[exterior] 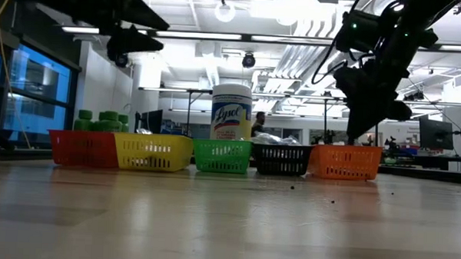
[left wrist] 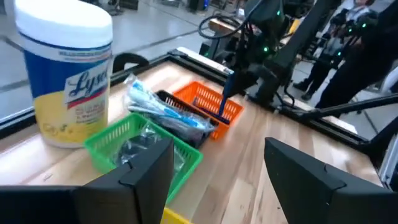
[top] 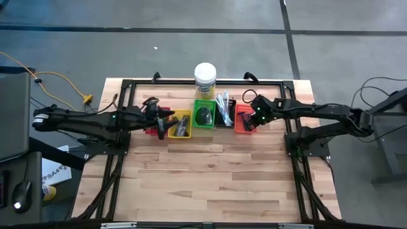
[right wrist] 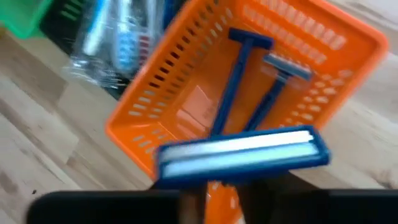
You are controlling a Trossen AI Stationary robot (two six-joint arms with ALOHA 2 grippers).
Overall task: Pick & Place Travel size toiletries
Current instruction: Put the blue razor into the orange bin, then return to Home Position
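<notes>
Five small trays stand in a row: red (exterior: 82, 149), yellow (top: 180, 124), green (top: 203, 116), black (top: 225, 113), orange (top: 244, 121). Green pots (exterior: 98, 122) fill the red one. Clear-sleeved sticks (left wrist: 163, 109) lie across the black one. Two dark-blue razors (right wrist: 231, 81) lie in the orange one. My right gripper (top: 254, 118) hangs over the orange tray, shut on a third razor (right wrist: 242, 155). Over the red and yellow trays my left gripper (left wrist: 217, 186) is open, with nothing between its fingers. My right gripper holds the dark-blue razor by its handle (left wrist: 224, 93), coming slanting down from the table's right. The fingers themselves hide the place of contact in the right wrist view. The razor hangs below them, handle lowest, lifted clear above the orange tray.
A tall yellowish jar with a white lid (top: 205, 79) stands just behind the green tray. A dark bundle (top: 203, 115) lies in the green tray. The wooden tabletop (top: 210, 172) in front of the trays lies bare. Black frame rails (top: 121, 159) run along both sides.
</notes>
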